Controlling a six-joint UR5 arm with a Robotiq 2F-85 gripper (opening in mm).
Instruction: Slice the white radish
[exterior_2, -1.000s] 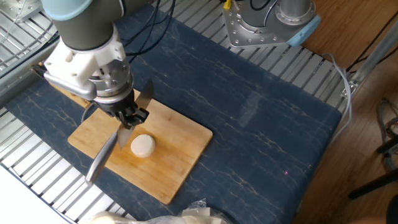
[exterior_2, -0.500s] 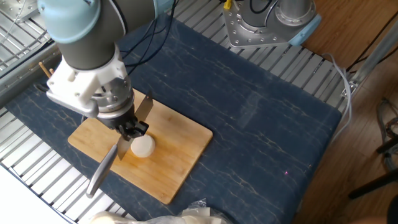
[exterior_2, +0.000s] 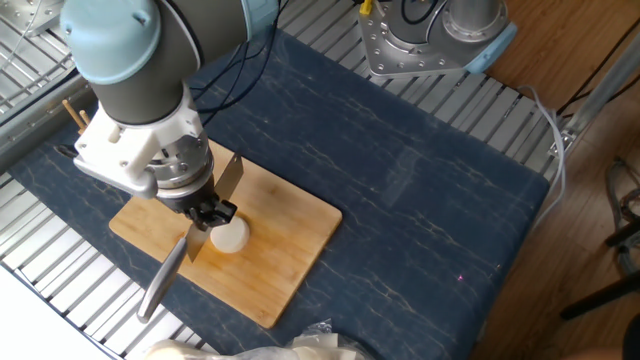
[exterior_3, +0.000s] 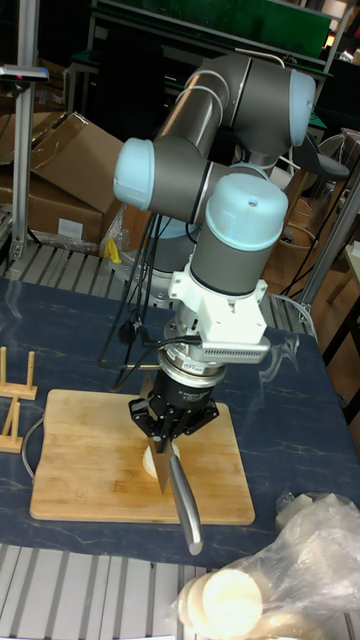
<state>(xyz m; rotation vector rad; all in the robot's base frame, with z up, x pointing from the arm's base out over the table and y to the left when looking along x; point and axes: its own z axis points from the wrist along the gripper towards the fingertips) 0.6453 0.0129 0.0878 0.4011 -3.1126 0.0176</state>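
Gripper (exterior_2: 205, 212) clamped on knife (exterior_2: 170, 268); blade over white radish (exterior_2: 231, 236) on bamboo cutting board (exterior_2: 290, 245); best press straight down, blade vertical, avoid sideways push.

A wooden cutting board (exterior_2: 290, 235) lies on a dark blue marbled mat (exterior_2: 420, 190) covering the slatted metal worktop (exterior_2: 50, 265). Crinkled plastic wrap (exterior_3: 300, 560) sits at the near edge; cardboard boxes (exterior_3: 60, 165) stand far left.

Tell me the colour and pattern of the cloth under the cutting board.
The cloth is dark navy blue with thin, pale marble-like streaks. The fixed view shows it best.
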